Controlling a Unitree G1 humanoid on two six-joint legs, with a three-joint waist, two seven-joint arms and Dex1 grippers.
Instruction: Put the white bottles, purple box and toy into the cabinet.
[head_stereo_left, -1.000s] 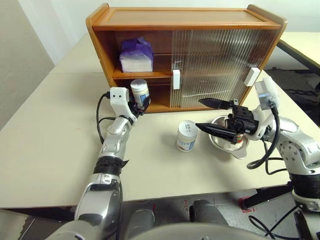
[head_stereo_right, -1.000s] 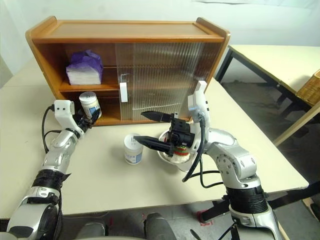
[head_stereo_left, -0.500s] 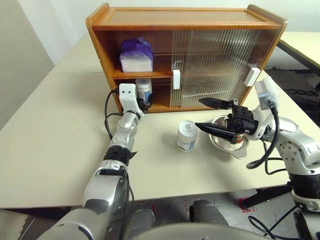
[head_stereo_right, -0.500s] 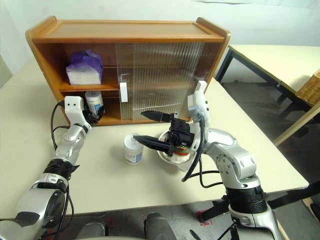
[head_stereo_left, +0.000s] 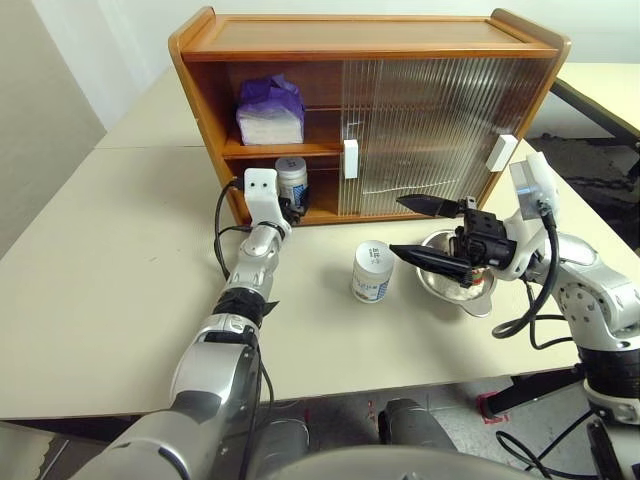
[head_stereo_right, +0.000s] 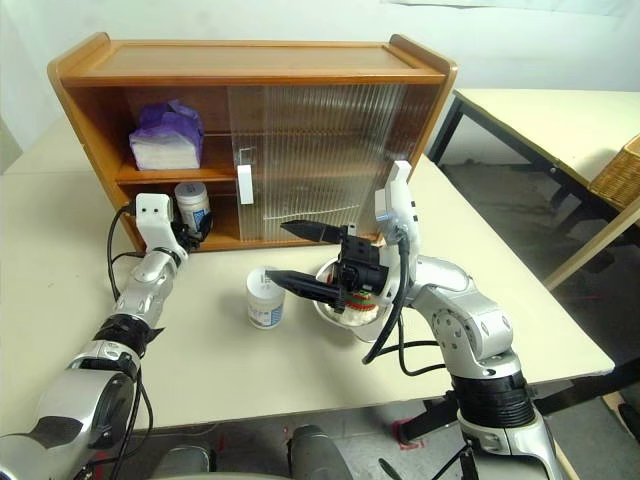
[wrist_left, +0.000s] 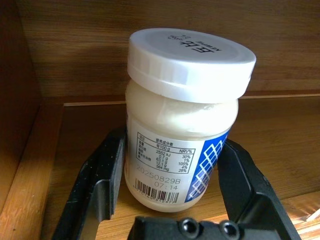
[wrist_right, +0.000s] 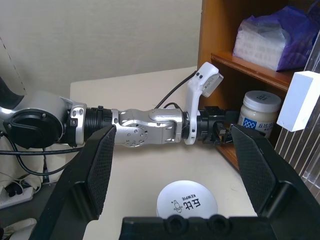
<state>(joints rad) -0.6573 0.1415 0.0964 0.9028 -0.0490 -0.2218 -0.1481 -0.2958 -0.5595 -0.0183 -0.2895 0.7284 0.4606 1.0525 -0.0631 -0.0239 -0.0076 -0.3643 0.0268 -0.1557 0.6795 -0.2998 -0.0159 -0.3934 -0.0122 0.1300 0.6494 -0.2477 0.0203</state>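
The orange-brown wooden cabinet (head_stereo_left: 370, 40) was seen standing at the back of the pale table (head_stereo_left: 100, 280), its ribbed translucent sliding doors (head_stereo_left: 430, 130) drawn to the right, so that the left ends of both shelves were left open. On the upper shelf the purple tissue pack (head_stereo_left: 270, 110) was seen lying. In the lower compartment one white jar (head_stereo_left: 292, 181) was found upright on the shelf floor, near the left wall. The left gripper (wrist_left: 170, 200) was reached level into that compartment, and the jar (wrist_left: 182, 120) was set between its two black fingers (wrist_left: 97, 187), which were closed against the jar's sides at label height.

The second white jar (head_stereo_left: 372, 271) was seen upright on the table in front of the cabinet, apart from both grippers; its lid (wrist_right: 186, 202) was also seen from above in the right wrist view. Just to its right a shiny steel bowl (head_stereo_left: 455, 283) was seen on the table, with a small item of red and green partly visible inside it; what that item was could not be told.

The right gripper (head_stereo_left: 412, 228) was held above the table beside the bowl, pointed toward the robot's left, its fingers (head_stereo_left: 425, 206) spread wide with nothing between them.
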